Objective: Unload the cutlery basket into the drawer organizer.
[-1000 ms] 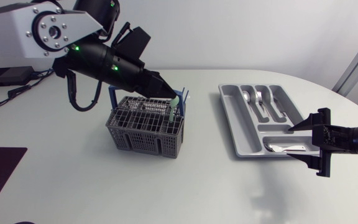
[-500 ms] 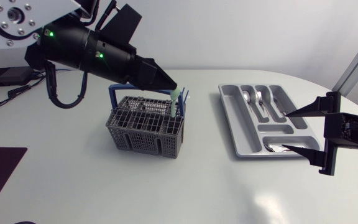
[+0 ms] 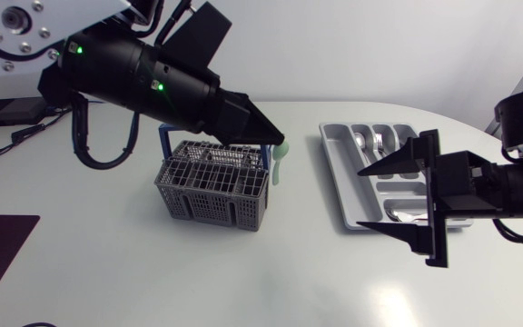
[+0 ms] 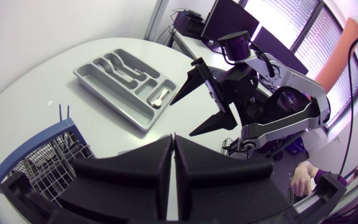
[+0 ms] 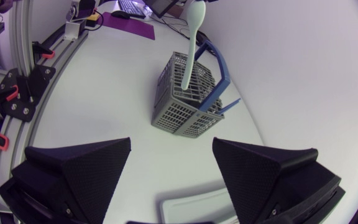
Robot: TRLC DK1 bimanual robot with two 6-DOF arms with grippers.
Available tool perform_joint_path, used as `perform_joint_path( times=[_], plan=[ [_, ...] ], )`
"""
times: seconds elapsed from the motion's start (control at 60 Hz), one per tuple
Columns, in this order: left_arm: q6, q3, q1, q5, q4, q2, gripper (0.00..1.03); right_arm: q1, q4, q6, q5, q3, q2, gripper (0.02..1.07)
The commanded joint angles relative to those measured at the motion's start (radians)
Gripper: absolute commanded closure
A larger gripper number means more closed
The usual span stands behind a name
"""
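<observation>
Mid-unload: lifting a pale green spoon (image 3: pixel 281 163) clear of the cutlery basket (image 3: pixel 209 189), at its corner nearest the drawer organizer (image 3: pixel 336 177), with the left gripper (image 3: pixel 273 140) clamped on the spoon's top end. Holding the right gripper (image 3: pixel 363 197) spread wide and empty over the organizer's near side (some cutlery already inside). Next, likely: bringing the spoon to the open right gripper, then handing it over.

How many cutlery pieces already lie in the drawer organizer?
At least 4: a spoon, a fork and a third piece side by side in the organizer, at least one piece crosswise at its near end. The right gripper may hide more.
</observation>
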Motion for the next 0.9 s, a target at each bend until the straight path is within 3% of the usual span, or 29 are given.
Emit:
perform_joint_path(
  times=[0.0,0.233,0.733,0.883],
  plan=[
    [-0.004,0.025,-0.013,0.033,-0.009,0.020,1.00,0.040,0.014,0.073,-0.023,0.022,0.041,0.13],
    [0.042,0.026,-0.027,0.113,-0.021,0.072,1.00,0.094,0.014,0.154,-0.102,0.101,0.107,0.23],
    [0.078,0.052,-0.055,0.170,-0.029,0.116,1.00,0.190,-0.004,0.180,-0.169,0.164,0.228,0.70],
    [0.079,0.054,-0.061,0.174,-0.030,0.118,1.00,0.203,0.000,0.185,-0.169,0.171,0.247,0.73]
  ],
)
